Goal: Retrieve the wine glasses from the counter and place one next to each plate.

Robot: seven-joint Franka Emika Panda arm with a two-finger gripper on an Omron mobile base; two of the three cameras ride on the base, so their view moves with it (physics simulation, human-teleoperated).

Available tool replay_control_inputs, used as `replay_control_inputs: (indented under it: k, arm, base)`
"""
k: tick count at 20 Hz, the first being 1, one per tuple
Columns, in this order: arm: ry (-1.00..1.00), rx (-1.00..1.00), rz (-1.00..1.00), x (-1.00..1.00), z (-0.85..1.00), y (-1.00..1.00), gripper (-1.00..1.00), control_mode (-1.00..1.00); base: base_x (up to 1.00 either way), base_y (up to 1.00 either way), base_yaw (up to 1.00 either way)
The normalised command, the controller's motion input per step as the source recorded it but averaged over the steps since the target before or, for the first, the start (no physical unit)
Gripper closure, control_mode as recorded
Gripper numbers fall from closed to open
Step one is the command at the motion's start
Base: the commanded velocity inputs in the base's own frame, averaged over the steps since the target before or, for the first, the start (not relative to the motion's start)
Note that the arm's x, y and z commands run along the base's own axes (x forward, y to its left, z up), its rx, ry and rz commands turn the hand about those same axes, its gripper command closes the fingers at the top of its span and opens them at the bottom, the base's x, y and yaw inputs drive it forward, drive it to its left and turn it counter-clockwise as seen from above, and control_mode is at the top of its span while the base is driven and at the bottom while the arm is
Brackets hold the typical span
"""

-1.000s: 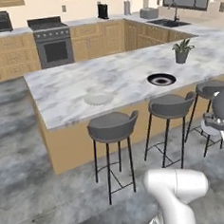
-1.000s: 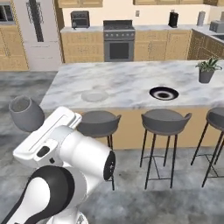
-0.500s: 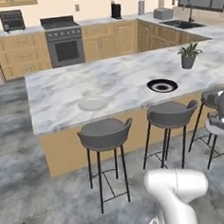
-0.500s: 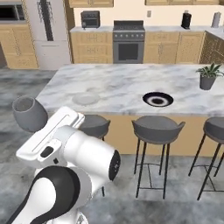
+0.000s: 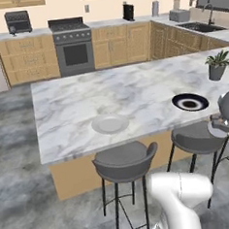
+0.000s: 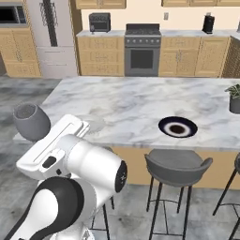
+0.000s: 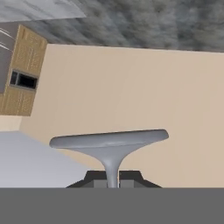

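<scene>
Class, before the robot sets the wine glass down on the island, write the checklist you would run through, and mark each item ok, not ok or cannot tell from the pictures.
1. Claw shut on the wine glass stem: ok; the hand view shows the stem between the tips, foot beyond.
2. Glass clear of the island: ok; held out at the arm's side.
3. White plate free marble beside it: ok.
4. Dark plate has a glass beside it: not ok, none there.
5. Grey stool in front of the white plate blocks the approach: cannot tell.
6. Second glass located: cannot tell.
</scene>
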Motion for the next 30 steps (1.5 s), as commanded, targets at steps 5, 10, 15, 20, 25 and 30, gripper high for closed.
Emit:
replay_control_inputs:
  k: [5, 10, 15, 20, 25, 30]
  arm:
    - [0.0, 0.0, 0.0, 0.0, 0.0, 0.0, 1.0, 1.0]
    - [0.0, 0.0, 0.0, 0.0, 0.0, 0.0, 1.0, 1.0]
    - [0.0, 0.0, 0.0, 0.0, 0.0, 0.0, 1.0, 1.0]
    - [0.0, 0.0, 0.0, 0.0, 0.0, 0.0, 1.0, 1.0]
    - [0.0, 0.0, 0.0, 0.0, 0.0, 0.0, 1.0, 1.0]
    - [0.0, 0.0, 0.0, 0.15, 0.0, 0.0, 1.0, -1.0]
  base:
    - [0.86, -0.12, 0.18]
    - [0.91, -0.2, 0.29]
    - [0.63, -0.18, 0.25]
    - [0.48, -0.05, 0.2]
    - [0.47, -0.04, 0.14]
    - [0.53, 0.0, 0.0]
